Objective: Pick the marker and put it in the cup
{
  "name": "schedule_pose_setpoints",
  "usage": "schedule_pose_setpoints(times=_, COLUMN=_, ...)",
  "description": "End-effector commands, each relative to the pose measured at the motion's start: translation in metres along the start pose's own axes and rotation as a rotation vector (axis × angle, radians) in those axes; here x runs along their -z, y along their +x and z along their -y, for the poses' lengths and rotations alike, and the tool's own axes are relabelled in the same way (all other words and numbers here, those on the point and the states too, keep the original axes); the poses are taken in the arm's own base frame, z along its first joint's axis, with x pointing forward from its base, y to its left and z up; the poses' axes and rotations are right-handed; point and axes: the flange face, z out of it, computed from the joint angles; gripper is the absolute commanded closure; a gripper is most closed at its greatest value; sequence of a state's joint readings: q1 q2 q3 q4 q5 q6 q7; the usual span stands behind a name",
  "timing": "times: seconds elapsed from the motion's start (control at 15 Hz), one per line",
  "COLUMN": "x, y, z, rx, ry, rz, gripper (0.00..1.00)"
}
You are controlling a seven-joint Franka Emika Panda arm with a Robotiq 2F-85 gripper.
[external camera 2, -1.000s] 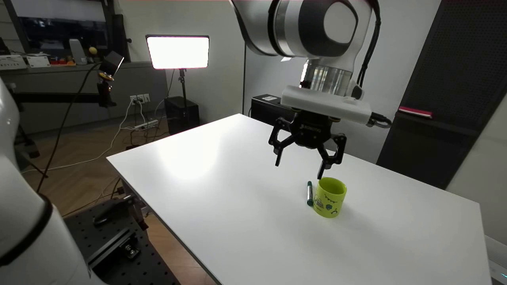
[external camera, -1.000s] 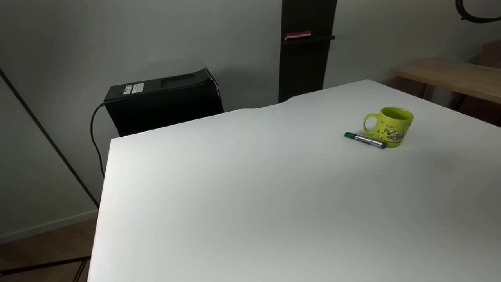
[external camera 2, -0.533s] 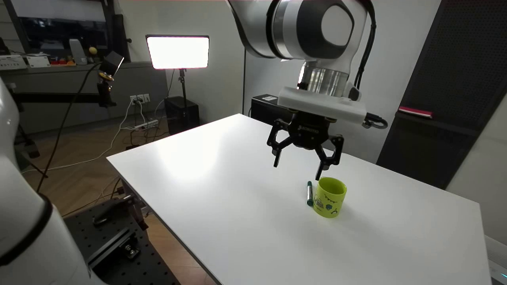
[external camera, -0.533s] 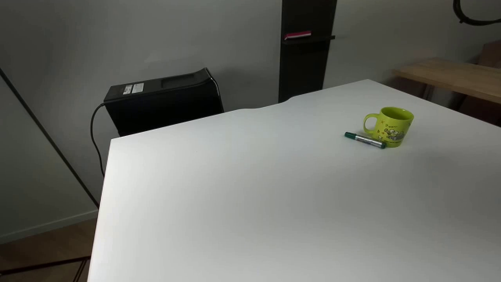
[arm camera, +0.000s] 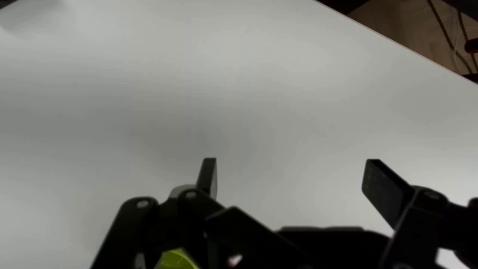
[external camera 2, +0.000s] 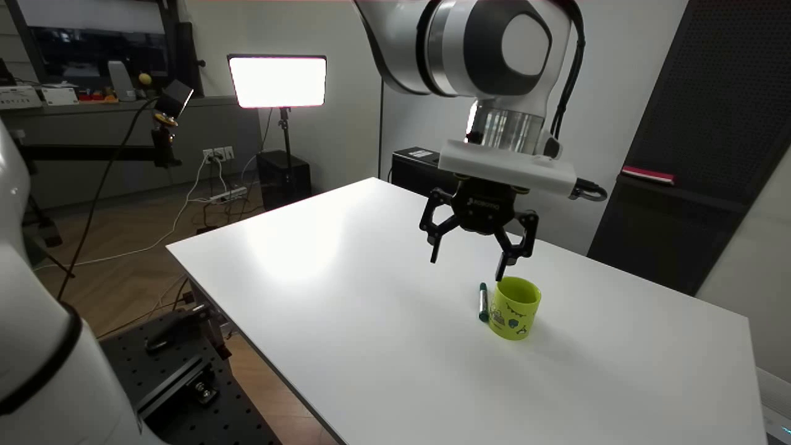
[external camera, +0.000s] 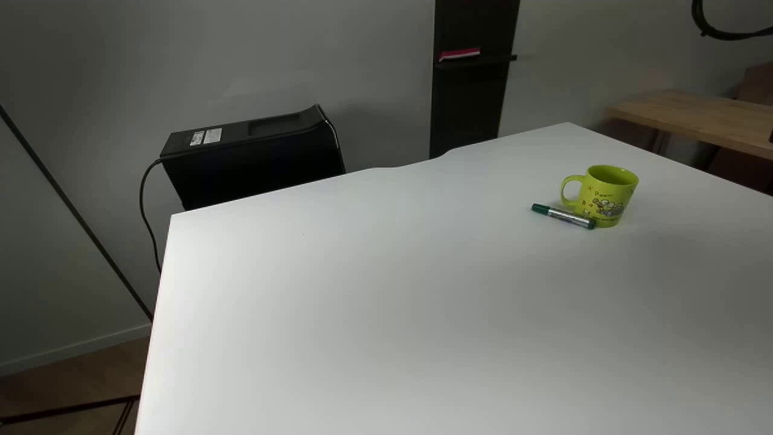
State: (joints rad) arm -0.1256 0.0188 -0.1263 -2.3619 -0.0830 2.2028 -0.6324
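Wrist view shows the gripper (arm camera: 291,160) spread wide (nothing held), though lowering it could knock the cup (external camera 2: 516,310), because the marker (external camera 2: 483,303) lies just beside it.

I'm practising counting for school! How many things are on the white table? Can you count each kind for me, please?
Mugs: 1, the lime-green mug, standing upright
Markers: 1, the green-and-silver marker, lying beside the mug
Total on the white table: 2
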Motion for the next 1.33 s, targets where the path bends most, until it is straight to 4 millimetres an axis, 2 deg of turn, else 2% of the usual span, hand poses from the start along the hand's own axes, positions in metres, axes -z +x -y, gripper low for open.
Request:
schedule_pose_setpoints(times=0.0, x=0.002, y=0.017, z=-0.012, rx=0.029, ry=-0.059, rz=-0.037, gripper=0.0)
schedule_pose_setpoints(times=0.53, x=0.0, y=0.046, z=-0.044, rx=0.029, ry=-0.149, rz=-0.178, gripper=0.0)
schedule_pose_setpoints(times=0.93, x=0.008, y=0.076, z=-0.085, rx=-0.019, ry=-0.152, rz=-0.201, gripper=0.0)
schedule_pose_setpoints(times=1.27, x=0.012, y=0.107, z=-0.107, rx=-0.023, ry=-0.149, rz=-0.216, gripper=0.0)
